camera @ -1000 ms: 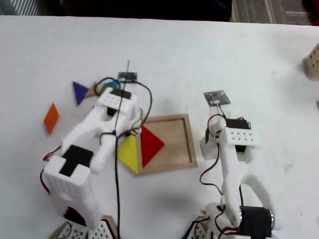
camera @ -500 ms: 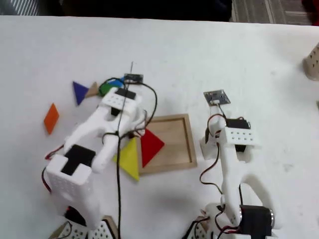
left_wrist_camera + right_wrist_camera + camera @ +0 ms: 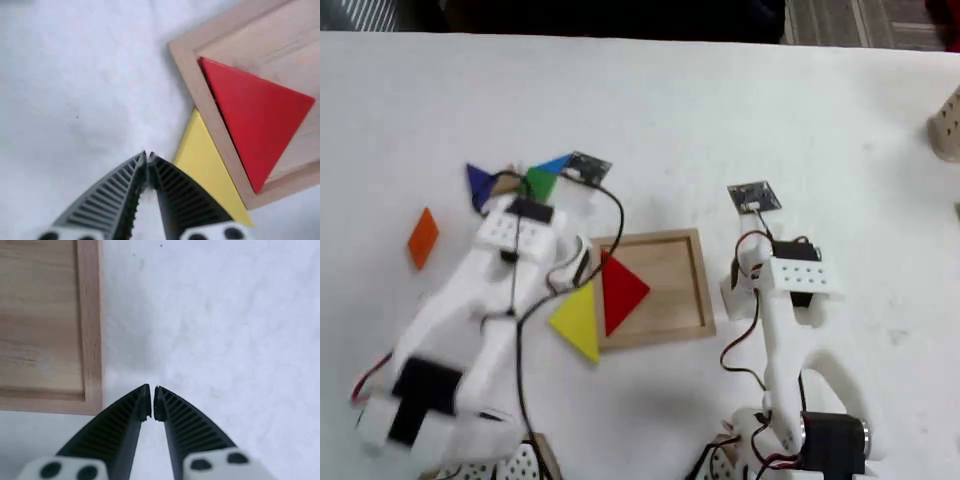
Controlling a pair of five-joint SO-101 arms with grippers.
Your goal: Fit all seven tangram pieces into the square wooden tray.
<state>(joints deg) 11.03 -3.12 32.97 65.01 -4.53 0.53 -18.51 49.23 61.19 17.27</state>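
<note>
Jaws pressed together, empty: left gripper (image 3: 148, 156) just beside yellow triangle (image 3: 210, 170) outside left rim of tray (image 3: 91, 315), right gripper (image 3: 151, 390) just right of tray; red triangle (image 3: 255, 115) inside tray.

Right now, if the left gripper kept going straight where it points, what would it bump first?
Probably just the bare white table. The left gripper is shut, and the yellow triangle and tray sit off to one side. Depth is hard to judge.

No legible text or markings.
</note>
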